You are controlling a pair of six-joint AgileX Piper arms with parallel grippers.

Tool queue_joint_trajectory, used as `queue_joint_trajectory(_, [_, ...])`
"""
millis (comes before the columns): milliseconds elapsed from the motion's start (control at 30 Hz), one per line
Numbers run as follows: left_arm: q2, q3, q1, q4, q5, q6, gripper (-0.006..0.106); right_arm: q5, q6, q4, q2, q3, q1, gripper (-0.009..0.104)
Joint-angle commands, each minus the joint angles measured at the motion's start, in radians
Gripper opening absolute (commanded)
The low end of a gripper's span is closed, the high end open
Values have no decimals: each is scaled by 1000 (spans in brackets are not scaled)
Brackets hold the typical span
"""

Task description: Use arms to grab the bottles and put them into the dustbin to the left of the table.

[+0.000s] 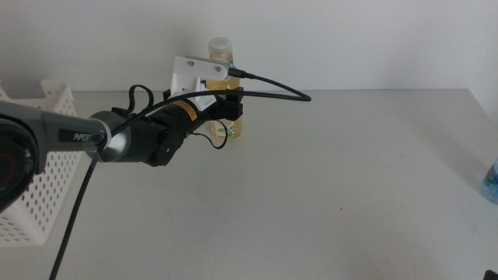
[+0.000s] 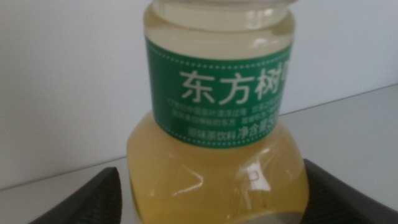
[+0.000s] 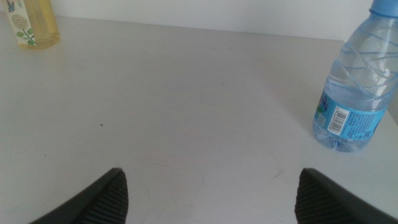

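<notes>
Middle view: the left arm reaches in from the left side across the grey table, and its gripper sits at the yellow tea bottle, which stands upright near the far edge by the wall. The white dustbin stands at the left edge, just beside the arm's shoulder. A wide stretch of bare tabletop lies to the right, and the small clear bottle shows only partly at the right edge.

Left wrist view: the tea bottle fills the picture, its green label facing the camera. The left gripper's jaws stand spread on either side of the bottle's lower body, apart from it, not clenched.

Right wrist view: the right gripper hovers low over bare table with its jaws wide apart and nothing between them. The blue-labelled bottle stands upright near the table's edge, and the tea bottle's base shows well apart at the far side.
</notes>
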Motion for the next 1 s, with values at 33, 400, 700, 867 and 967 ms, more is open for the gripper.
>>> queue_joint_trajectory(33, [-24, -66, 0, -26, -71, 4, 92, -72, -5, -8, -21, -10, -8, 71])
queue_joint_trajectory(400, [68, -179, 9, -42, -63, 26, 75, -72, -5, -8, -21, -10, -8, 71])
queue_joint_trajectory(700, [-21, -180, 9, -21, 149, 54, 3, -72, -5, -8, -21, -10, -8, 71])
queue_joint_trajectory(867, [-137, -180, 9, -21, 402, 52, -2, -72, -5, -8, -21, -10, -8, 71])
queue_joint_trajectory(967, [-240, -180, 9, -22, 605, 49, -2, -72, -5, -8, -21, -10, -8, 71])
